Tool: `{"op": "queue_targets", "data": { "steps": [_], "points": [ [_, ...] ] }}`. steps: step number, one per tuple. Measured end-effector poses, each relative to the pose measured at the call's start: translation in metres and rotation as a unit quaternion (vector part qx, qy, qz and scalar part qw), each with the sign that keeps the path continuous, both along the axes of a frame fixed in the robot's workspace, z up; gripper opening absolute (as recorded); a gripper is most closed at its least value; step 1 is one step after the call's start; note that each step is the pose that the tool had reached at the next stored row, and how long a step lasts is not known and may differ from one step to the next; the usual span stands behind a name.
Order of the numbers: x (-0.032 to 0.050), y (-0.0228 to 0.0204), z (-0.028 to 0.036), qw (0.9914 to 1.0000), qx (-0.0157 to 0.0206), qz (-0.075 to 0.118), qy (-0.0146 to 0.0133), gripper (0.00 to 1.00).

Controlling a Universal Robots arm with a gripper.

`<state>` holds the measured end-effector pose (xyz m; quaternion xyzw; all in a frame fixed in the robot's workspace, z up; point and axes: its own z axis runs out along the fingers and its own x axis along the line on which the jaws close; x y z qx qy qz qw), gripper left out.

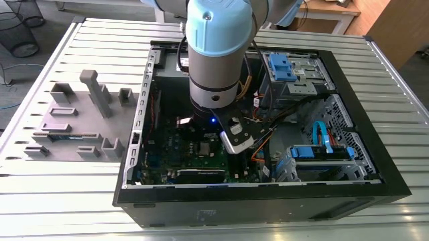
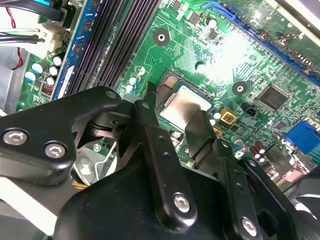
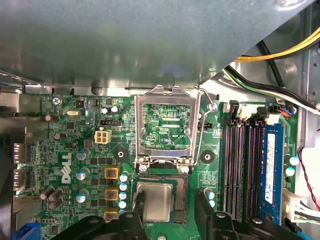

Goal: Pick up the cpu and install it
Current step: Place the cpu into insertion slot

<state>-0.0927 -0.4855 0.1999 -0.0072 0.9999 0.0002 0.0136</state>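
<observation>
Presently the small square silver-topped cpu [image 3: 155, 201] lies off-centre on top of the black socket [image 3: 181, 200] on the green motherboard [image 3: 75, 130], inside the open black computer case [image 1: 268, 208]. The gripper [image 3: 170, 204] hangs directly over it, its black fingers [image 3: 202, 207] apart, one on each side of the chip, with no squeeze evident. The hinged metal retention frame [image 3: 138, 130] stands open beside the socket. Judgement: seating requires the chip level and square to the socket, without sideways drag.
</observation>
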Motion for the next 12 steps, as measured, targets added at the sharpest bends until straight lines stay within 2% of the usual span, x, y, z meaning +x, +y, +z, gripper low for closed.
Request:
{"op": "queue_targets", "data": {
  "steps": [4,12],
  "points": [
    [-0.0016,0.0,-0.0019,0.9997,0.0,-0.024,0.0,0.51],
    [-0.0057,-0.0003,-0.0033,0.99948,0.0,-0.032,-0.0001,0.51]
  ]
}}
